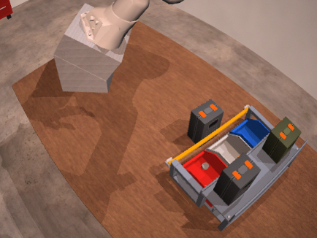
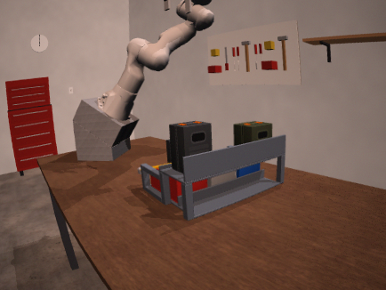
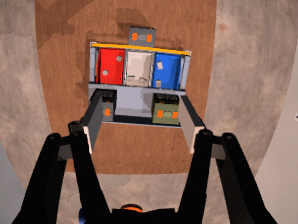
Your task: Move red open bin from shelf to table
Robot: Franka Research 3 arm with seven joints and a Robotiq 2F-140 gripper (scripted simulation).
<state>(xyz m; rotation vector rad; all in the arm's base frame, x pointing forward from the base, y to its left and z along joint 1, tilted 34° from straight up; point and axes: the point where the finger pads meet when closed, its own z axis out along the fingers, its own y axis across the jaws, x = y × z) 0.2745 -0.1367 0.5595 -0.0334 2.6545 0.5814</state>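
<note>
The red open bin sits in the grey shelf, at one end of the row, with small light round parts in it. The white bin stands beside it, then the blue bin; both hold small parts. A yellow bar runs along the bins' open fronts. My gripper is open and empty, high above the table and well clear of the shelf. In the top view its fingers are out of frame.
A dark case stands on the shelf's upper deck behind the red bin. An olive case stands behind the blue one. Another dark case stands on the table before the yellow bar.
</note>
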